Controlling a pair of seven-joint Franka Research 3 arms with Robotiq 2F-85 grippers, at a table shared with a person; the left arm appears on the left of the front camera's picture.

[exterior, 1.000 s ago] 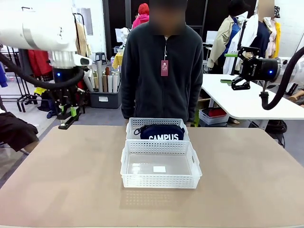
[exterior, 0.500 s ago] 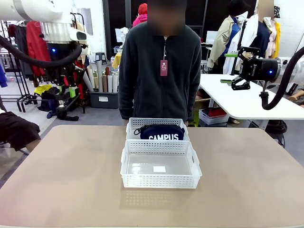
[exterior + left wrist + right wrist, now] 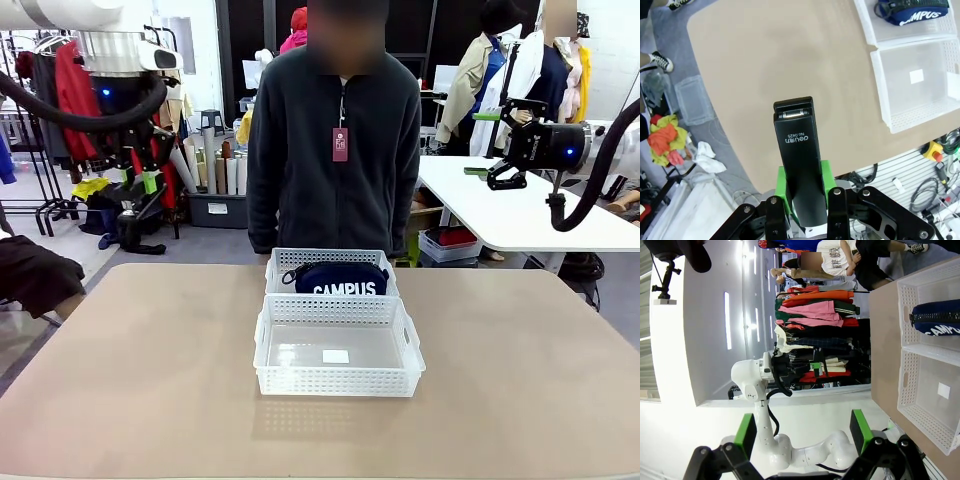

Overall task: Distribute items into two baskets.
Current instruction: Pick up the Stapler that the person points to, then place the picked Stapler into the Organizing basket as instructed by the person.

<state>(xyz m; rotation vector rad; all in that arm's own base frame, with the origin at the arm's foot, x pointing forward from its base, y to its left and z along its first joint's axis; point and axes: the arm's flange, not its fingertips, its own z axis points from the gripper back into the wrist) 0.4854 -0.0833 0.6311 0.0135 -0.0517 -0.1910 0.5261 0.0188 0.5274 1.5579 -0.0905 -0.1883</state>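
While the left gripper hangs high over the table, both baskets sit down and to its right in the front view, butted long side to long side.
- Far basket: holds the pouch, which lies across the basket's width with "CAMPUS" facing the robot. Its zip-pull end is on the side toward the left gripper.
- Near basket: only a small white label shows on its floor.
- In the left wrist view both baskets are off beyond the fingertips and to the right, well clear of the stapler.

Stapler:
- Its long axis runs along the left gripper's fingers.
- It sticks out well past the fingertips, with the hinge end and metal pin farthest from the wrist.
- The printed top face is toward the wrist camera.
- It is in the air, above the table's left part and touching nothing but the pads.

Grippers:
- Left: clamped on the stapler's sides, with a green pad pressed flat on each side near its upper end.
- Right gripper: up high, right of and above the baskets, with its fingers pointing toward picture left. The jaws are spread wide with nothing between them. In its own wrist view the baskets lie far off to the right of its fingers.
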